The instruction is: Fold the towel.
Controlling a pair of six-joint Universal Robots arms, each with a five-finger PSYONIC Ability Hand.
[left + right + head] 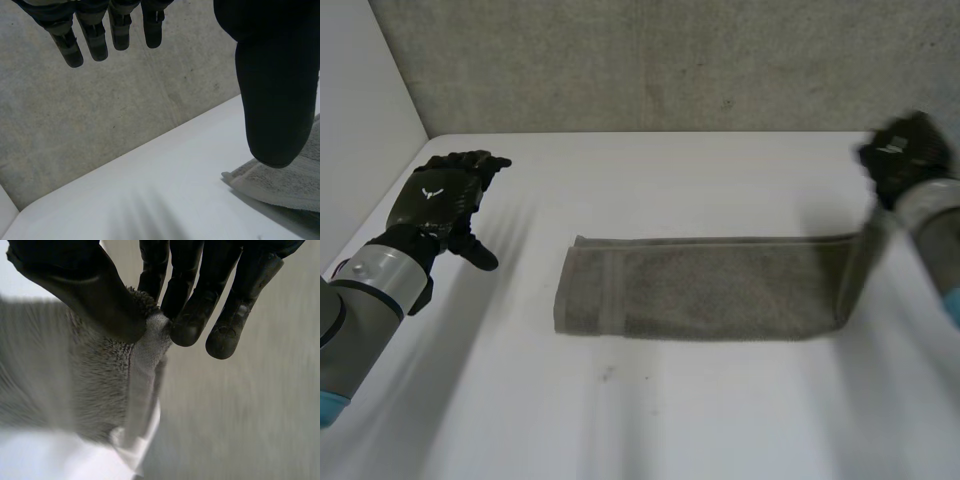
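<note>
Inside right hand (903, 152) pinch, towel (700, 287) end.

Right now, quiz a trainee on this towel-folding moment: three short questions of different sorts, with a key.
1. True or false: the left hand is gripping the grey towel.
2. Which end of the towel is raised off the white table? A: the end at the right hand. B: the end nearest the left hand. C: neither end.
3. In a few words, how does the right hand hold the towel?

Key
1. False: the left hand is open and apart from the towel.
2. A.
3. Pinched at its end between thumb and fingers.
</note>
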